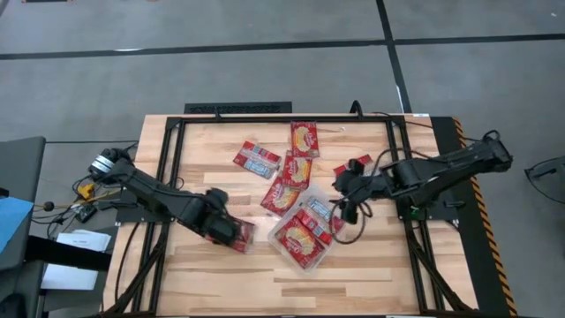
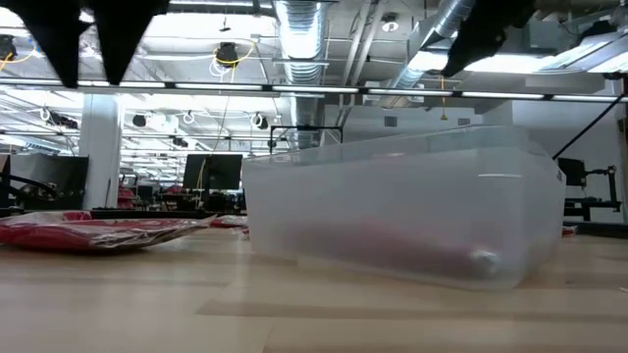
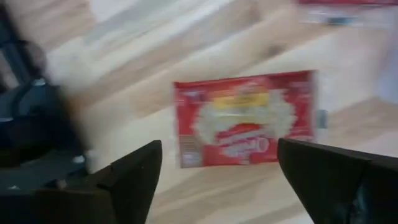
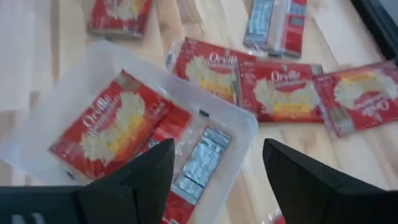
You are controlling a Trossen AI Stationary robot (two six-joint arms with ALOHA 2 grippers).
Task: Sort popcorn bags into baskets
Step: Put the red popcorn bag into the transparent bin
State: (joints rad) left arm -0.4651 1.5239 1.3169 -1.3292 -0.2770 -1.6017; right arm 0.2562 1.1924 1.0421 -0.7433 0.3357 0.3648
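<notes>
Your left tool (image 1: 237, 235) hangs well above the front-left part of the wooden surface (image 1: 203, 274), fingers spread apart, with one red popcorn bag (image 3: 244, 118) lying flat between them, not gripped. That bag sits just left of the clear tray (image 1: 281, 248), apart from its wall.

Your right tool (image 1: 344, 205) hovers at the tray's right edge, released and holding nothing. Through its wrist camera you see the tray (image 4: 245, 127) holding at least two bags: one face up (image 4: 106, 124) and one showing its white-blue label (image 4: 200, 163).

Behind the tray, loose bags crowd the surface: one (image 1: 283, 193) lies right against the tray's back corner, one (image 1: 297, 167) sits just beyond it, one (image 1: 304, 138) is farther back, and a label-side-up bag (image 1: 257, 160) lies to their left. Another bag (image 1: 362, 162) peeks out beside your right arm (image 1: 441, 168), partly hidden by it.

From the low camera, the tray's frosted wall (image 2: 402, 211) blocks most of what lies behind it.
</notes>
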